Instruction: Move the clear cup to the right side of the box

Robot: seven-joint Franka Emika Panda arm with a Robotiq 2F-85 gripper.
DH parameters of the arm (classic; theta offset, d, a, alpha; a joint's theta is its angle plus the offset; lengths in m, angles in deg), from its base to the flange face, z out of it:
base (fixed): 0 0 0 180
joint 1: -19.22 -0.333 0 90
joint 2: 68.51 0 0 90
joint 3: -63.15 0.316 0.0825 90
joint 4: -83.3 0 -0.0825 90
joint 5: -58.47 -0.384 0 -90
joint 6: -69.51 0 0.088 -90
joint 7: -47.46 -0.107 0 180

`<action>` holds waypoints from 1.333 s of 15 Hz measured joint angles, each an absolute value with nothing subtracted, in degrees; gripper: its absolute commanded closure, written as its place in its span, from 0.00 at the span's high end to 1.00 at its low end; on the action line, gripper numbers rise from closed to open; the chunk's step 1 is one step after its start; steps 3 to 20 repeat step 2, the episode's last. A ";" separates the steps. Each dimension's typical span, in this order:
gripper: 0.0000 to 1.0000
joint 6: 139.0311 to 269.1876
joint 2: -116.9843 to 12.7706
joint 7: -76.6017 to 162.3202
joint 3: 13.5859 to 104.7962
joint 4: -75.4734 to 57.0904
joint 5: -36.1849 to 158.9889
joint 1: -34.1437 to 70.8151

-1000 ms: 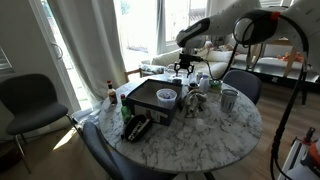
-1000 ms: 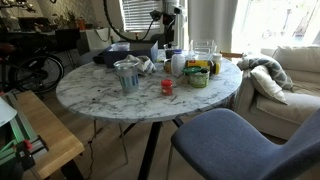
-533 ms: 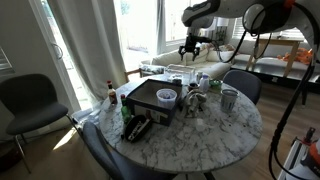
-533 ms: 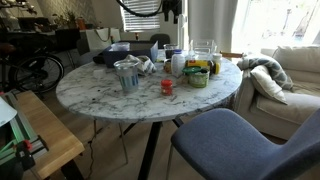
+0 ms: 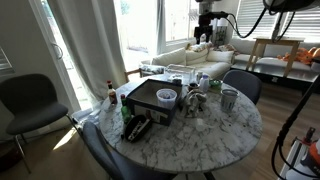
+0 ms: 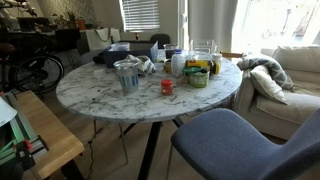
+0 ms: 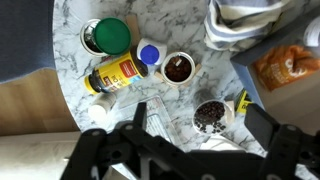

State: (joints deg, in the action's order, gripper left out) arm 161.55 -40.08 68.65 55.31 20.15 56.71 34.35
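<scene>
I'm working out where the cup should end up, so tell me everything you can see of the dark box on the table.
The box is wide, low and square, with an open top and dark sides; its material cannot be told. It lies flat on the marble table, toward the curtain side in an exterior view. A small white bowl appears to sit inside it near one corner. A black gadget lies in front of it, and a small bottle stands beside it.

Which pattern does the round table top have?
White marble with grey veins; the table top shows best in an exterior view.
</scene>
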 measured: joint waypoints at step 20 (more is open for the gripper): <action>1.00 160.55 -42.24 72.00 55.33 18.40 56.71 34.69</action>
